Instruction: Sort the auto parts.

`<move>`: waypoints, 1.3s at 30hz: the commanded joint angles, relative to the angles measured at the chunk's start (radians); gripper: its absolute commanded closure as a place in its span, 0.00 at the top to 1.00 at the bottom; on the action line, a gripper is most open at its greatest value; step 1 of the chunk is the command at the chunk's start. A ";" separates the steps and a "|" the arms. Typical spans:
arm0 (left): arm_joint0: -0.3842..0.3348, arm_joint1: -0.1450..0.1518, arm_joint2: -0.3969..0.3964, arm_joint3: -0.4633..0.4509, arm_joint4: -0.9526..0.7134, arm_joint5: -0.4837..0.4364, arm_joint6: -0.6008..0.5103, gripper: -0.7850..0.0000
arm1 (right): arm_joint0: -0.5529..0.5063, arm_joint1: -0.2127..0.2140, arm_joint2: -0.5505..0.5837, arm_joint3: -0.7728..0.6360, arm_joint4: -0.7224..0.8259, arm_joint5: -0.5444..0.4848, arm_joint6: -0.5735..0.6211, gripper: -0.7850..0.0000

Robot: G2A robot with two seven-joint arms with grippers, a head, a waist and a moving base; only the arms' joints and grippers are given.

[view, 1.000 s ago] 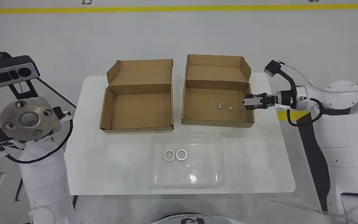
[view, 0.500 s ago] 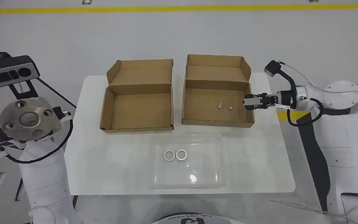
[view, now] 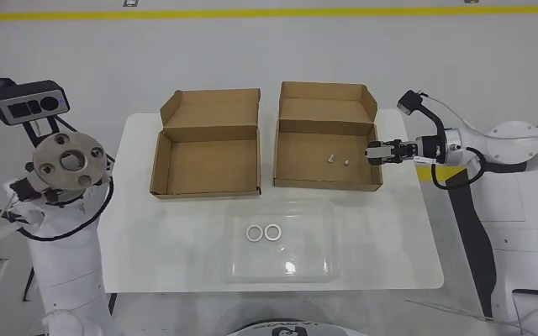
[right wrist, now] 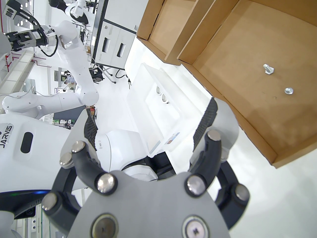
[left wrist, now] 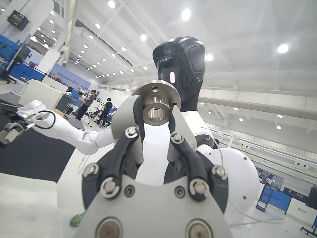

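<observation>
Left hand gripping a hub, right hand open by the bolt box

My left hand [left wrist: 155, 105] was clamped on a flanged metal hub [left wrist: 158, 90], its two fingers pressed against the hub's short barrel and the round flange just past my fingertips. I held it raised and well off to the side of the worktop [view: 403, 244]. My right hand [view: 371, 154] hung with its fingers spread and nothing between them, right at the near wall of the right cardboard box [view: 366, 181]. A bolt and a nut lay on the box floor a little beyond my fingertips, close together but apart. The left cardboard box [view: 206, 181] sat past that one, farther from my right hand. Two white rings [view: 253, 233] lay side by side in the clear plastic tray [view: 311, 269], well apart from both hands.
</observation>
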 commanded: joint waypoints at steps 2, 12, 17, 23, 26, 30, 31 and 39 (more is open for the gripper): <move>-0.010 0.004 -0.001 0.036 0.076 -0.025 0.002 0.00 | 0.000 0.000 0.000 0.000 0.000 0.000 0.000 1.00; -0.061 0.030 0.041 0.073 0.466 -0.052 0.015 0.00 | 0.000 0.000 0.000 0.000 0.000 0.000 0.000 1.00; -0.096 0.039 0.108 0.096 0.592 -0.063 0.025 0.00 | 0.000 0.000 0.000 0.000 0.000 0.000 0.000 1.00; -0.149 0.044 0.199 0.139 0.726 -0.080 0.074 0.00 | 0.000 0.000 0.000 0.000 0.000 0.000 0.000 1.00; -0.174 0.046 0.237 0.161 0.797 -0.073 0.112 0.00 | 0.000 0.000 0.000 0.000 0.000 0.000 0.000 1.00; -0.211 0.051 0.276 0.201 0.882 -0.072 0.141 0.00 | 0.000 0.000 0.000 0.000 0.000 0.000 0.000 1.00; -0.221 0.053 0.286 0.214 0.903 -0.072 0.144 0.00 | 0.000 0.000 0.000 0.000 0.000 0.000 0.000 1.00; -0.288 0.065 0.352 0.316 1.092 -0.085 0.181 0.00 | 0.000 0.000 0.000 0.000 0.000 0.000 0.000 1.00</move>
